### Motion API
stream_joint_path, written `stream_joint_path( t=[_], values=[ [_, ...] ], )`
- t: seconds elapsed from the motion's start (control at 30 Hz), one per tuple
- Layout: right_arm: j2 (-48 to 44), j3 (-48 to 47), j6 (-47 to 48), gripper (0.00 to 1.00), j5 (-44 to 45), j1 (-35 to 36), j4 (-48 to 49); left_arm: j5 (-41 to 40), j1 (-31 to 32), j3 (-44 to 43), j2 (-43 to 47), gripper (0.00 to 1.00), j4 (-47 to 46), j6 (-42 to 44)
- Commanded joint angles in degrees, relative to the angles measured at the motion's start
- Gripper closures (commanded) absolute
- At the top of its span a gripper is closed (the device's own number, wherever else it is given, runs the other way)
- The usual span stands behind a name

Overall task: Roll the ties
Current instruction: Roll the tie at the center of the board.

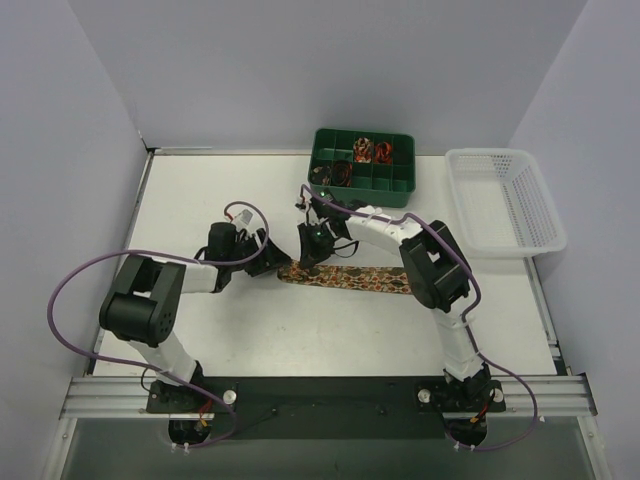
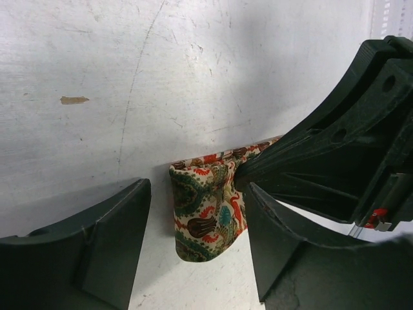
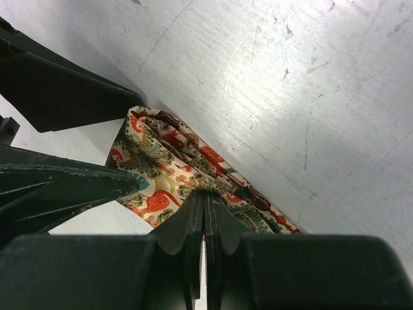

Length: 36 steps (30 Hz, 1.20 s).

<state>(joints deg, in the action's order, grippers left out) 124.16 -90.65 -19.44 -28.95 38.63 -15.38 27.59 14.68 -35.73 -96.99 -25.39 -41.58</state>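
A patterned tie (image 1: 350, 278) lies flat as a strip across the middle of the table. Its left end is folded over into a small loop (image 2: 203, 210). My left gripper (image 2: 197, 242) stands open around that folded end, with one finger (image 2: 97, 248) well clear on the left and the other finger (image 2: 290, 252) close on the right. My right gripper (image 3: 205, 194) is shut, its tips pinching the puckered tie fabric (image 3: 161, 165) just behind the fold. In the top view the left gripper (image 1: 272, 258) and the right gripper (image 1: 311, 248) meet at the tie's left end.
A green compartment tray (image 1: 398, 185) holding several small coiled ties stands at the back centre. A white plastic basket (image 1: 505, 200) sits at the back right. Purple cables loop beside both arms. The right gripper's body (image 2: 342, 148) fills the right side of the left wrist view.
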Motion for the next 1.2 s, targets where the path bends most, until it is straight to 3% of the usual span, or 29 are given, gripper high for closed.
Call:
stream_joint_path(
  t=[0.0, 0.3, 0.47, 0.73, 0.93, 1.17],
  values=[
    [-1.81, 2.14, 0.81, 0.99, 3.28, 0.83, -3.52, 1.05, -0.53, 0.13, 1.81, 0.30, 2.01, 1.24],
    [-1.90, 2.23, 0.90, 0.99, 3.99, 0.92, -3.52, 5.80, -0.26, 3.99, -1.44, 0.30, -6.07, -3.32],
    [-1.81, 2.15, 0.81, 0.99, 4.08, 1.36, -3.52, 5.63, -0.09, 5.31, -3.38, 0.37, -11.78, -5.87],
    [-1.99, 2.15, 1.07, 0.99, 4.25, 1.88, -3.43, 6.68, -0.17, 5.76, -8.48, 0.72, -24.44, -10.62],
    [-2.52, 1.88, 1.16, 0.99, 4.43, 1.89, -3.34, 3.96, -0.26, 5.58, -4.35, 0.85, -20.68, -7.21],
    [-4.80, 1.62, 1.34, 0.99, 5.05, 1.88, -3.08, -0.61, -0.26, 3.56, 1.18, 0.98, -7.76, -0.70]
  ],
)
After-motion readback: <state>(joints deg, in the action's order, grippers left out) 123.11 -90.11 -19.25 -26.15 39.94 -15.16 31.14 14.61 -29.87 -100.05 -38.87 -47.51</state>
